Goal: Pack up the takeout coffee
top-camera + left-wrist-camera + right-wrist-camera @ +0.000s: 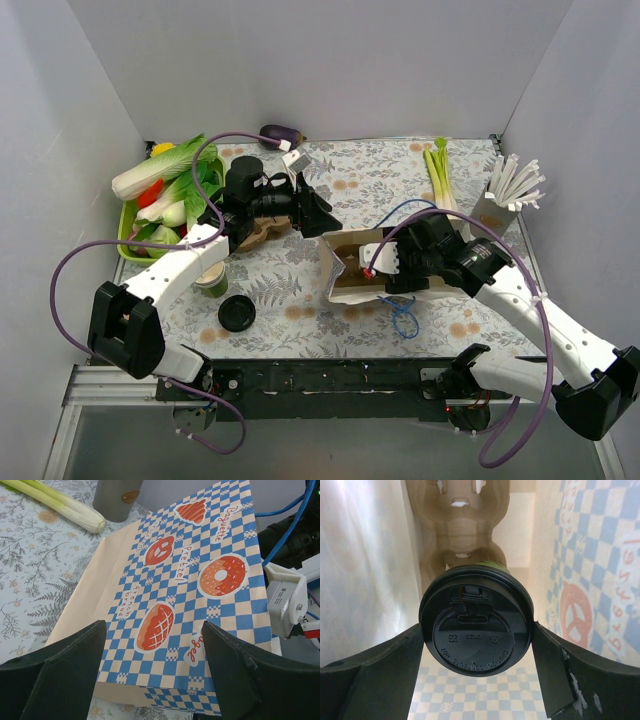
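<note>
Both right fingers (375, 680) press against opposite sides of the black lid on the takeout coffee (476, 625), pinching it with the lid facing the wrist. The cup sits inside the paper bag (590, 580), and only a sliver of its green wall shows behind the lid. The right arm bends in from the right, its wrist at the bag. The left fingers (55, 675) are spread with nothing between them and point at the bag's outer face. The left arm reaches across from the left.

Printed on the bag's blue check are "Baguette", "Pretzel", "French bread" and "Bagel". The embossed marks on the lid are partly readable.

Bag walls stand close on both sides of the cup. A brown pulp carrier (457, 525) lies deeper in. On the bench (300, 310), a loose black lid (237, 314) lies well apart from the bag.
</note>
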Motion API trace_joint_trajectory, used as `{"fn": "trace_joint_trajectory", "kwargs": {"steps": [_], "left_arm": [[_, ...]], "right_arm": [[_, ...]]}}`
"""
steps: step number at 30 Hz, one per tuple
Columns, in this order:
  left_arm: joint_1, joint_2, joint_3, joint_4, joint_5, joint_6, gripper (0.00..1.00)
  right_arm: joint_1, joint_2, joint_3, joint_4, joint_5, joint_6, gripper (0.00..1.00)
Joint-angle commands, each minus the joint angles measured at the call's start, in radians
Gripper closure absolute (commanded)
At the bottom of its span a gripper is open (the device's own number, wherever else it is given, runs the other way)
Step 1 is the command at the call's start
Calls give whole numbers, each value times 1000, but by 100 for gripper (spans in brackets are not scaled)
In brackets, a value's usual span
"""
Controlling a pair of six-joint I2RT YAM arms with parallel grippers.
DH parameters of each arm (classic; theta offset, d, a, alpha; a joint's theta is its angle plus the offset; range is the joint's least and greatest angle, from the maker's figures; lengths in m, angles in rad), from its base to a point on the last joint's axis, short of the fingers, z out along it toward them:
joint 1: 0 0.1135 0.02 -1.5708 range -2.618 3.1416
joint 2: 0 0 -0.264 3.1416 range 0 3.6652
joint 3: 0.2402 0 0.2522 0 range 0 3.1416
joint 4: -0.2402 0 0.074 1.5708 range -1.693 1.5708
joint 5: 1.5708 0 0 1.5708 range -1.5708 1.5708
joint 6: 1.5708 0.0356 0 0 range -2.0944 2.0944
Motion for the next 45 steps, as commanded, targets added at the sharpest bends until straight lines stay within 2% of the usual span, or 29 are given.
{"fn": "trace_joint_trajectory", "kwargs": {"steps": [1,13,18,28,39,45], "left_arm": [[6,-8,5,0,7,30,23],[9,5,10,-20,-5,54,23],[12,15,7,-8,-1,44,23],[17,28,18,-18,-14,51,22],[29,35,70,-109,-66,74,18],[78,31,102,-173,-51,88,16]], "right_arm": [[-8,-17,-26,100,-50,-60,99],[-49,12,-52,103,-85,-98,99],[-89,23,-52,72,-148,-123,99],[-120,109,12,17,-229,-135,99],[-187,293,187,-129,-301,-180,99],[-264,415,320,-236,-390,-197,99]]}}
